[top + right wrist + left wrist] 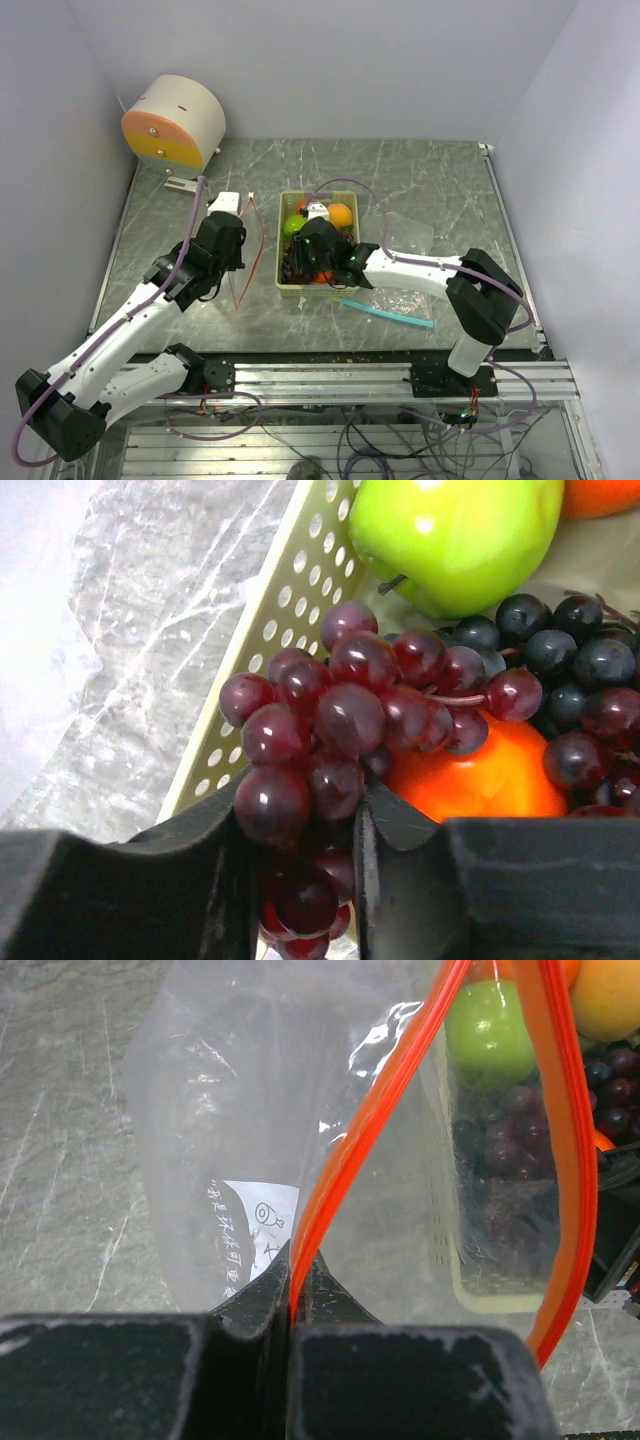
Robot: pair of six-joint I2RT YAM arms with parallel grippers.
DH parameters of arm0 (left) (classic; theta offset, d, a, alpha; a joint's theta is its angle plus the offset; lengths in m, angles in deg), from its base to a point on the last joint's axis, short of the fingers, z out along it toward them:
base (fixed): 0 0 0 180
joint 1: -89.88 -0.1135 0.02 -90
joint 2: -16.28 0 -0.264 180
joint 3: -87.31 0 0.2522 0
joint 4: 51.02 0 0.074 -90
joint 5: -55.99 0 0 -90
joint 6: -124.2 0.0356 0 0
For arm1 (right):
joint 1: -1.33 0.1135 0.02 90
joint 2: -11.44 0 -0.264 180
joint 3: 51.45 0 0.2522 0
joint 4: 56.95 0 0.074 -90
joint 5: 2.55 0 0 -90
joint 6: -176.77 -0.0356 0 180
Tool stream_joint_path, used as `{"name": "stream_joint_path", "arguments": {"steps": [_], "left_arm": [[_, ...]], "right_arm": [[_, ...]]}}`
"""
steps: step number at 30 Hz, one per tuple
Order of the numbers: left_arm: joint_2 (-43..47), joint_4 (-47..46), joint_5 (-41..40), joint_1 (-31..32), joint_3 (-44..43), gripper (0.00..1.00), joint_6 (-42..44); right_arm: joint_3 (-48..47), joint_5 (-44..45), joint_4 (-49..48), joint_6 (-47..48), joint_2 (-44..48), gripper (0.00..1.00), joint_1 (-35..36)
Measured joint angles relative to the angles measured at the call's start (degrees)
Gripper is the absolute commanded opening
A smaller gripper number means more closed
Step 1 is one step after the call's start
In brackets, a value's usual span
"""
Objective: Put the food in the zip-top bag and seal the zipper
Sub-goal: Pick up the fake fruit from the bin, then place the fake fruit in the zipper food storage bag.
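Several toy fruits and grapes in basket

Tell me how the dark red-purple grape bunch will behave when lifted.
Likely floppy: the dark red-purple grape bunch is loose beads on thin stems, so its ends may dangle. Its glossy skins might slip in the right gripper.

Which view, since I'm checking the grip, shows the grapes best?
Right wrist: the grapes fill the frame inside the right claw. Top external leaves them mostly hidden beside the arm; left wrist blurs them through the bag.
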Motion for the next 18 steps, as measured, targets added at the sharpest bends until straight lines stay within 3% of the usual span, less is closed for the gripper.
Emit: {"name": "stream_joint_path", "arguments": {"steps": [3, 9, 18], "left_arm": [[-0.24, -0.20, 0.02, 0.00, 0.00, 0.07, 0.00], [-0.63, -0.26, 0.15, 0.00, 0.00, 0.07, -0.02], [-2.36, -5.11, 4.48, 0.00, 0.50, 0.07, -1.14]], "right_arm": [[0.66, 1.57, -0.66, 0.39, 0.83, 0.01, 0.00], [3.10, 3.89, 0.09, 1.99, 6.75, 0.00, 0.00], [4.48, 2.54, -0.13, 5.77, 25.24, 0.00, -0.68]]}}
